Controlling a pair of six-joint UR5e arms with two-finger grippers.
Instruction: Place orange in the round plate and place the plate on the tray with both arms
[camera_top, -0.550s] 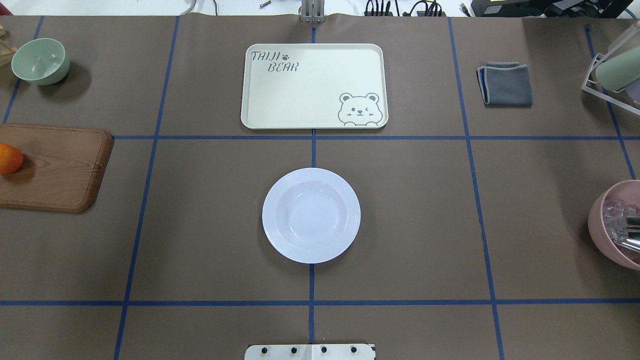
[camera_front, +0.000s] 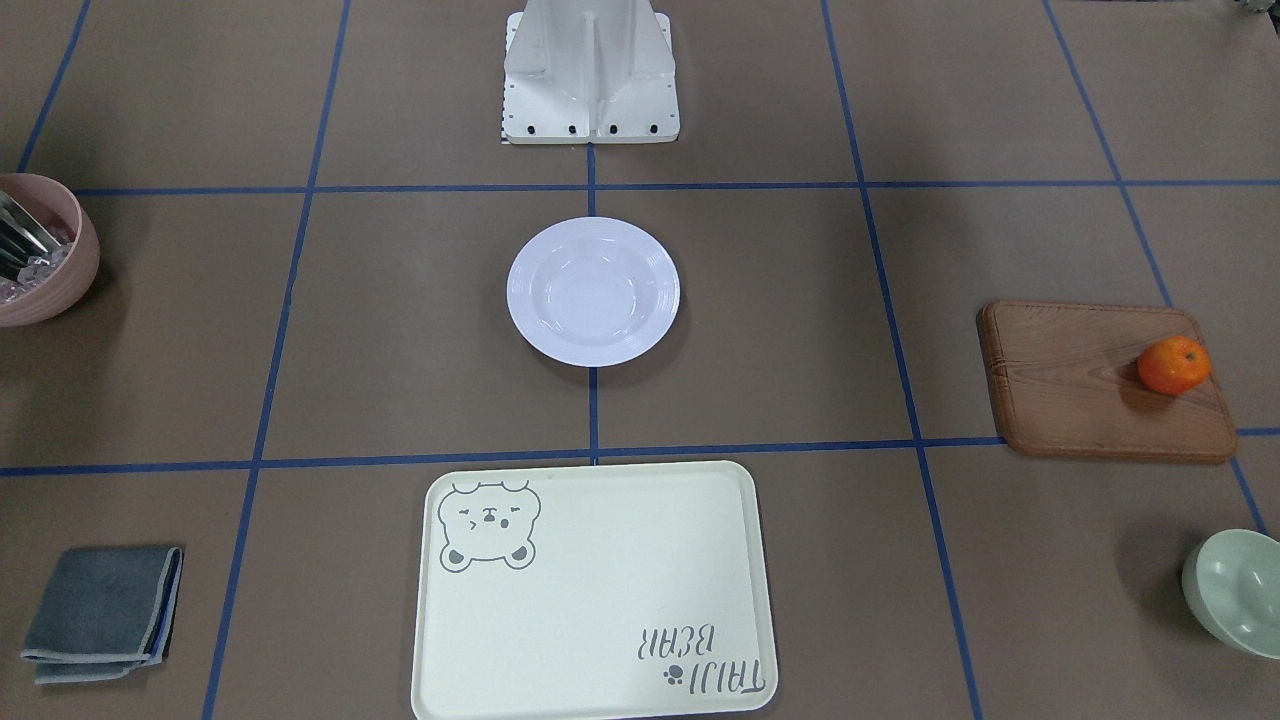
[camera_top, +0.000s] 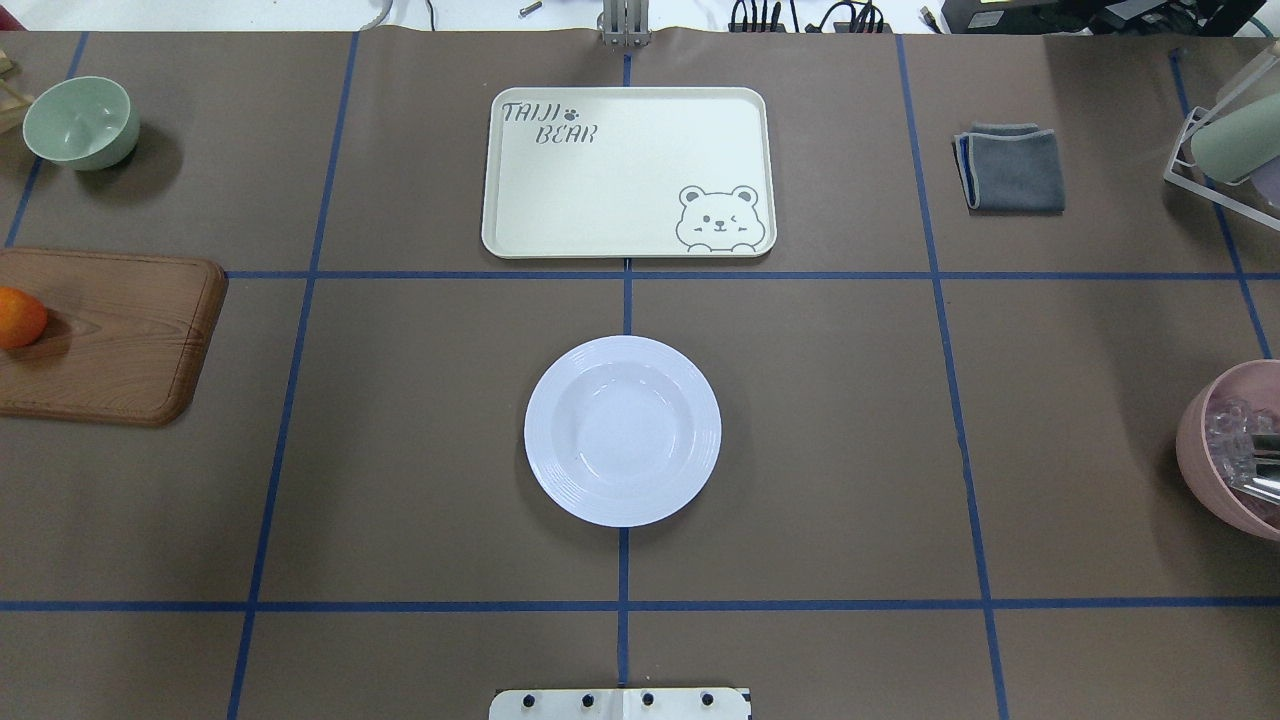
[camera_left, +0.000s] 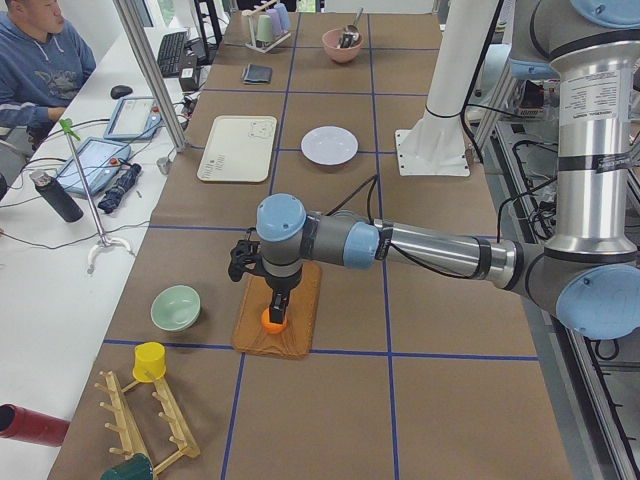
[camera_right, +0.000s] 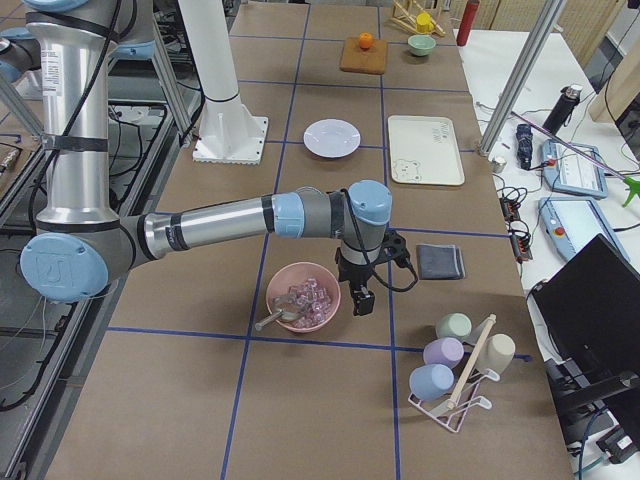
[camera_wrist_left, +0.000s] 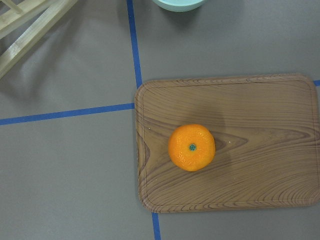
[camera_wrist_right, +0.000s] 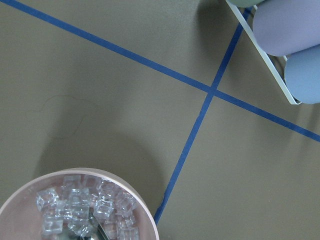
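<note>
The orange (camera_front: 1174, 365) lies on a brown wooden board (camera_front: 1090, 385) at the table's left end; in the left wrist view the orange (camera_wrist_left: 192, 147) sits straight below the camera. My left gripper (camera_left: 275, 298) hangs just above the orange (camera_left: 272, 319); I cannot tell whether it is open or shut. The white round plate (camera_top: 622, 430) stands empty mid-table, with the cream tray (camera_top: 630, 170) beyond it, also empty. Over at the right end, my right gripper (camera_right: 361, 298) hovers beside a pink bowl (camera_right: 303, 296); it is open.
A pale green bowl (camera_top: 80, 122) stands behind the board. The pink bowl (camera_wrist_right: 75, 210) holds ice cubes and a metal utensil. A folded grey cloth (camera_top: 1010, 167) and a cup rack (camera_right: 455, 365) are at the right. A person (camera_left: 40, 60) sits beyond the table's far edge.
</note>
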